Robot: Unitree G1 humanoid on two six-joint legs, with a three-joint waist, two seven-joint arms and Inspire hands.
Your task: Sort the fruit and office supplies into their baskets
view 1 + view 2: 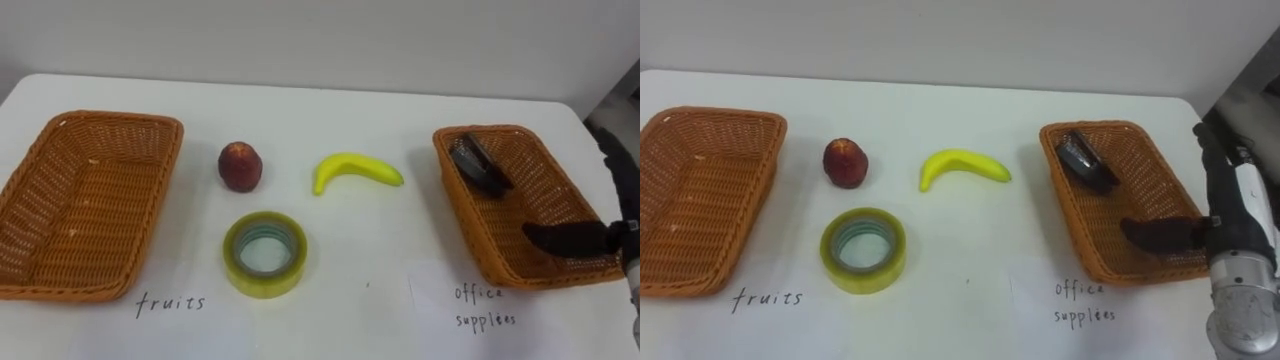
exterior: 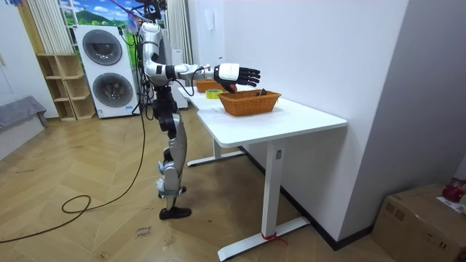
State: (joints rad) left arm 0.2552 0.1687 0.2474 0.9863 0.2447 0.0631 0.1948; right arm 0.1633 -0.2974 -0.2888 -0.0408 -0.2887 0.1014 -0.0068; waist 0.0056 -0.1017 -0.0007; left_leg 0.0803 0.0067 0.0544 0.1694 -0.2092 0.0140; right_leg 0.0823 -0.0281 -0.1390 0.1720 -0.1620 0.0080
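Observation:
An empty wicker basket (image 1: 110,119) sits at the left, above the handwritten word "fruits" (image 1: 170,302). Mid-table lie a red peach (image 1: 240,165), a yellow banana (image 1: 356,170) and, nearer me, a yellow-green tape roll (image 1: 265,254). At the right, a second wicker basket (image 1: 545,195) holds a black stapler (image 1: 480,166) in its far left corner. My right hand (image 1: 578,238) hovers open over that basket's near right corner, dark fingers straight and holding nothing; it is also seen stretched out flat above the basket in the room view (image 2: 237,73).
The words "office supplies" (image 1: 485,306) are written in front of the right basket. A white wall runs along the table's far edge. In the room view I stand at the white table's (image 2: 291,120) long side, with washing machines (image 2: 109,65) behind me.

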